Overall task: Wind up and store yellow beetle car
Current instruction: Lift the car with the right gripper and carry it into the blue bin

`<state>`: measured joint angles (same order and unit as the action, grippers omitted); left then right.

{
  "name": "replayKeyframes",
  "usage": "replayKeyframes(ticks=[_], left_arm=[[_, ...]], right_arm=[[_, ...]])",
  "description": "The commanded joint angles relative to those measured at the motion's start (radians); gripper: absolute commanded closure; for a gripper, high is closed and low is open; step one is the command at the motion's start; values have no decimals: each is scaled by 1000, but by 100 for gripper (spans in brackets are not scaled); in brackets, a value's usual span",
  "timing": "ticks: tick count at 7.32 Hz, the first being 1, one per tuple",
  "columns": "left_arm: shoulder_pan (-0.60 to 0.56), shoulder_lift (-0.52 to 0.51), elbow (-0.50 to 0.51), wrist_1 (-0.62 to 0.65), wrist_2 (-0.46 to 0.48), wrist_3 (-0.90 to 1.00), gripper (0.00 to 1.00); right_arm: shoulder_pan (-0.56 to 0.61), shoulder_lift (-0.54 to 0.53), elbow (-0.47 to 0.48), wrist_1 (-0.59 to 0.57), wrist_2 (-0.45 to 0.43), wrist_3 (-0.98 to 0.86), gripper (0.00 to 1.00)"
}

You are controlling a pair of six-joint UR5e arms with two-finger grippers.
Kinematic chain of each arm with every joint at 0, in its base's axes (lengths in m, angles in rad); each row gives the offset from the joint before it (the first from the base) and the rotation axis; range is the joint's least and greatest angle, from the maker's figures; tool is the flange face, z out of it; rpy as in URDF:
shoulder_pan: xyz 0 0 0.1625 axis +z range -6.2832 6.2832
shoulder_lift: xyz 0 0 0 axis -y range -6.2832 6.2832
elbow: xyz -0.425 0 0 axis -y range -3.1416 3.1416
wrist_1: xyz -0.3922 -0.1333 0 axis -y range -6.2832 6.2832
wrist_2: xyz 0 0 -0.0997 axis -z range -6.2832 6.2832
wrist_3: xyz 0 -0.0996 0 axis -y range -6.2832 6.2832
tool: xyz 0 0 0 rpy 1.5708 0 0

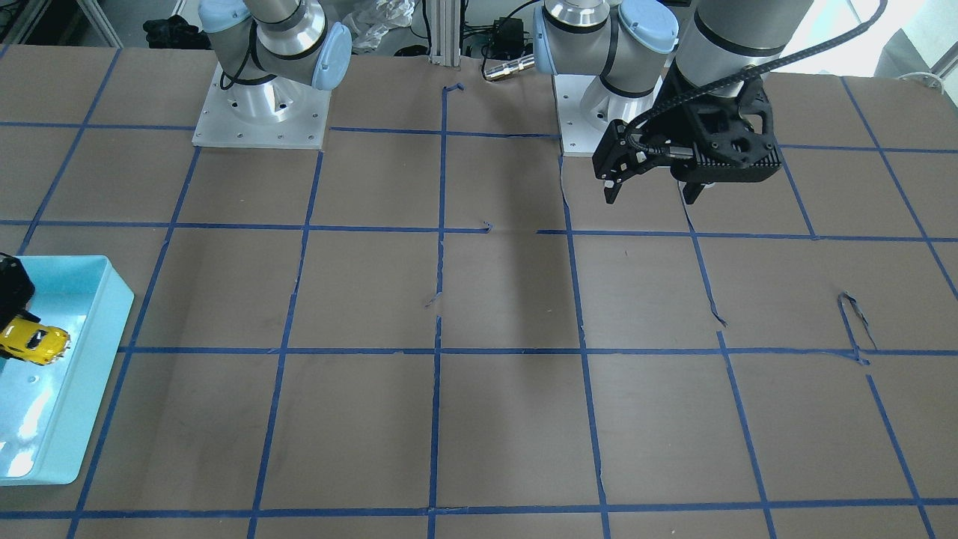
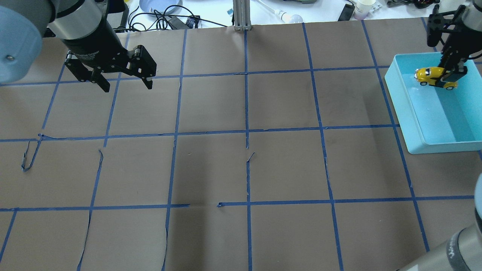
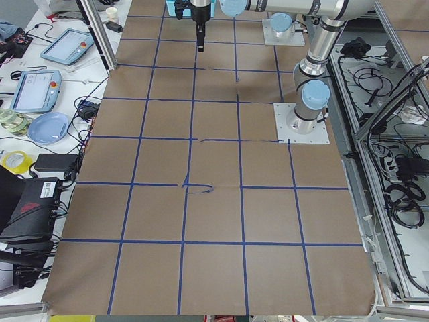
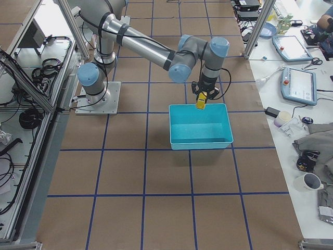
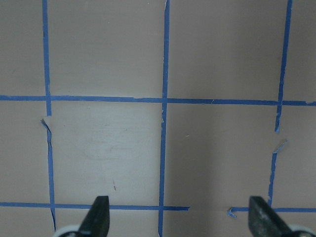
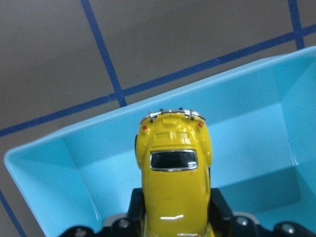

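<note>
The yellow beetle car (image 2: 433, 74) is held in my right gripper (image 2: 450, 75), which is shut on its sides. The car hangs over the inside of a light-blue bin (image 2: 399, 101) at the table's right. The right wrist view shows the car (image 6: 174, 182) between the jaws, with the bin (image 6: 74, 168) below it. The car also shows in the front-facing view (image 1: 34, 343) and in the right side view (image 4: 200, 102). My left gripper (image 2: 126, 86) is open and empty above the left half of the table; the left wrist view shows its fingertips (image 5: 98, 217) wide apart over bare table.
The brown table (image 2: 244, 169) bears a blue tape grid with a few loose tape ends (image 2: 30, 158). Both arm bases (image 1: 258, 112) stand at the robot's edge. Cables, a bowl and a cup (image 2: 363, 7) lie beyond the far edge.
</note>
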<state>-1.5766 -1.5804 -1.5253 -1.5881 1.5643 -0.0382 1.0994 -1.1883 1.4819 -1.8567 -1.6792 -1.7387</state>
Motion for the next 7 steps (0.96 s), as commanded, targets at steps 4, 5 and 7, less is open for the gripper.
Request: replayKeyframes(ticks=[4, 5, 7], left_arm=[[1, 3, -3, -1, -1, 0, 0], [9, 3, -3, -1, -1, 0, 0], [12, 0, -3, -3, 0, 0, 0]], right_arm=[[-90, 151, 76, -195, 7, -122, 100], [-96, 164, 116, -272, -2, -124, 99], [-99, 153, 120, -285, 10, -110, 0]])
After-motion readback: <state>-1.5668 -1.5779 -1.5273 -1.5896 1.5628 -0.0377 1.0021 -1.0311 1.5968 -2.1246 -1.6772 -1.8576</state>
